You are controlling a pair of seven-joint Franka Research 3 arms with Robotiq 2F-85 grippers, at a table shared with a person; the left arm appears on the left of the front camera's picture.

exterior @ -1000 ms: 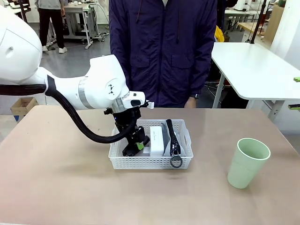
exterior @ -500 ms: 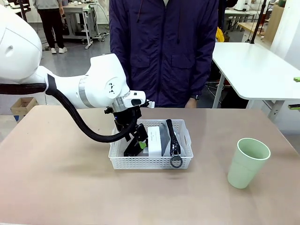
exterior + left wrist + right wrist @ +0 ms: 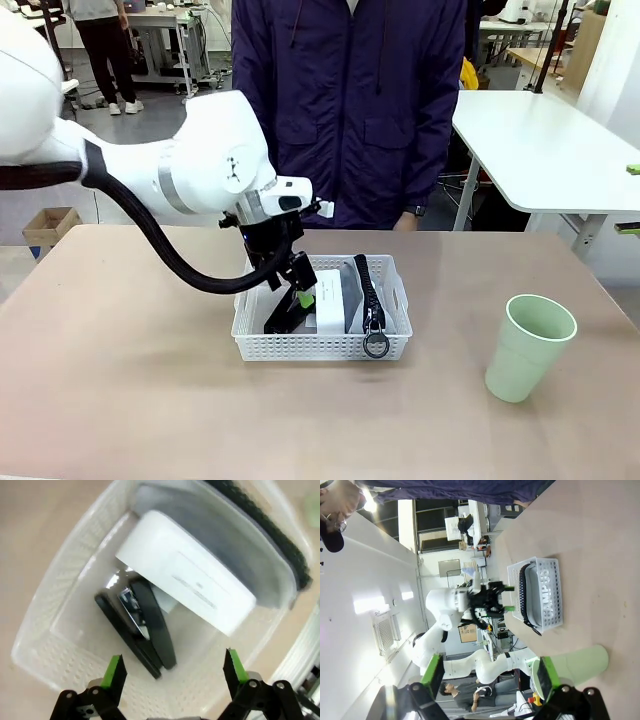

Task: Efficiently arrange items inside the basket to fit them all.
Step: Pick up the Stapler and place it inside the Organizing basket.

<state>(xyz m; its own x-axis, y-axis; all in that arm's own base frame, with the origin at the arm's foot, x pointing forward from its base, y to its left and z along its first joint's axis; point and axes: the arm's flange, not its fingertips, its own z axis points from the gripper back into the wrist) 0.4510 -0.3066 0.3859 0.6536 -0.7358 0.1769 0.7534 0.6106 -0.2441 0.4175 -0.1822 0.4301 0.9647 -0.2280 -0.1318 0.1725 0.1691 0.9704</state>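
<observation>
The left gripper (image 3: 298, 292) has lifted clear, its fingers (image 3: 114, 672) apart and empty. Directly beneath them the black stapler (image 3: 142, 630) lies released in the white perforated plastic basket (image 3: 320, 347). Just beyond it stand the small white box (image 3: 185, 582) and the grey zippered pouch (image 3: 362, 290). The pale green tapered cup (image 3: 525, 345) is still to be stowed and stands on the surface (image 3: 130, 390), well right of the fingers. The right gripper (image 3: 489, 675) is spread, holding nothing.
</observation>
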